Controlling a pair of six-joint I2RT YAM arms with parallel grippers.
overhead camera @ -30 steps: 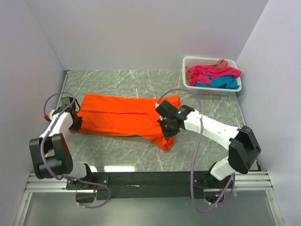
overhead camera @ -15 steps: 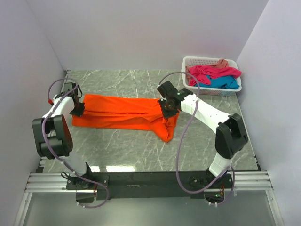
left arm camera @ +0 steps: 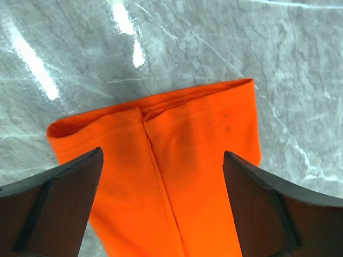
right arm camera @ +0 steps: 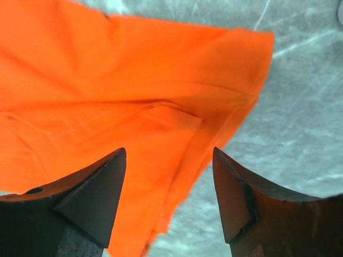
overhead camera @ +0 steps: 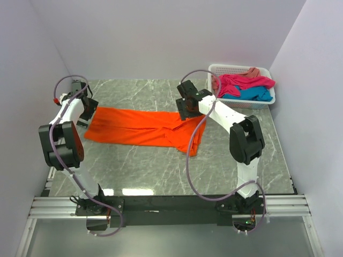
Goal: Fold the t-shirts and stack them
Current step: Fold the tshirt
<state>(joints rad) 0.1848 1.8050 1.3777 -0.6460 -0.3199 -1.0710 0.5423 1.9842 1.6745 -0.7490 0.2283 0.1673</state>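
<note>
The orange t-shirt (overhead camera: 139, 128) lies on the marble table as a long band folded lengthwise, one end bunching down at the right. My left gripper (overhead camera: 86, 110) hovers open over its left end; in the left wrist view the cloth (left arm camera: 193, 160) lies flat below the spread gripper (left arm camera: 162, 155), with nothing held. My right gripper (overhead camera: 187, 107) stands open above the shirt's right end (right arm camera: 107, 80), and that gripper (right arm camera: 169, 152) is empty. The magenta (overhead camera: 241, 81), turquoise (overhead camera: 252, 95) and salmon (overhead camera: 253, 71) t-shirts lie heaped in the basket.
A white slotted basket (overhead camera: 225, 67) stands at the back right corner of the table. Plain walls close in the left, back and right sides. Grey marble table (overhead camera: 139, 171) shows in front of the shirt.
Both grippers moved toward the back wall with the shirt's front edge, folding it over, then opened and let the cloth go.
</note>
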